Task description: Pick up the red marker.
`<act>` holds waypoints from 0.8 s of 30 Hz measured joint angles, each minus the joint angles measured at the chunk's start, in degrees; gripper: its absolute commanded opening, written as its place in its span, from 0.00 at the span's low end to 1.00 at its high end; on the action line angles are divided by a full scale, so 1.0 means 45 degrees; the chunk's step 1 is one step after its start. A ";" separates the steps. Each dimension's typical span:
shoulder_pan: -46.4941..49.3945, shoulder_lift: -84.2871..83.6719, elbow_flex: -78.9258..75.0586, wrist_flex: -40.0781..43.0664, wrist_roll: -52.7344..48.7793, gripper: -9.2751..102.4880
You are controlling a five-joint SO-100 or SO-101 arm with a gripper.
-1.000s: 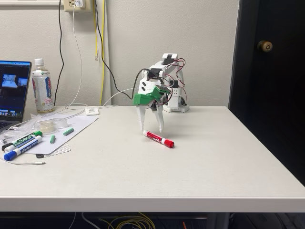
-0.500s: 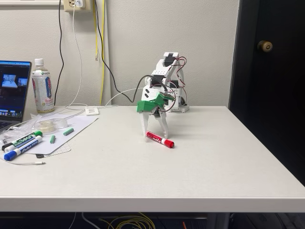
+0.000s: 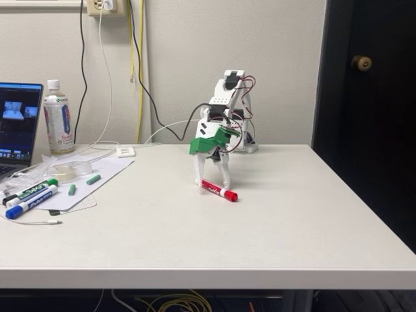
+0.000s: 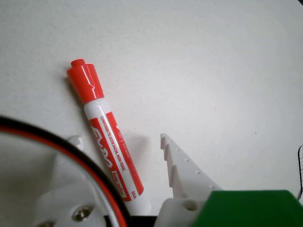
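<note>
White plastic fingers of the pincer [image 3: 211,189] stand spread on either side of the red marker [image 3: 218,190], their tips down at the table [image 3: 292,221] in the fixed view. The marker lies flat near the middle of the table, cap toward the right of that view, and the pincer straddles its barrel end, not the cap. That placement makes sense: the barrel is the longer, straighter part and gives the fingers more to close on.

In the wrist view the marker [image 4: 108,142] runs from the red cap at upper left down toward the pincer's root, with the toothed finger [image 4: 182,172] just beside it on the right and apart from it. A sliver of the other finger peeks out left of the barrel, behind a black and red cable [image 4: 71,161]. The pincer [image 4: 118,142] is released; nothing is gripped yet, and the marker rests on the table alone.

The arm [image 3: 224,110] folds forward and down from its base at the back of the table so the fingers come in nearly upright, which suits a thing lying flat.

Well apart, at the left edge in the fixed view, lie a green marker [image 3: 32,189] and a blue marker [image 3: 29,203], beside a bottle [image 3: 58,118] and a laptop [image 3: 18,123].
</note>
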 measured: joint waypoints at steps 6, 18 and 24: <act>-0.0039 0.0000 0.0000 0.0000 0.0020 0.39; -0.0293 -0.0117 -0.0078 0.1309 0.0371 0.39; -0.0371 -0.0195 -0.0254 0.1641 0.0449 0.38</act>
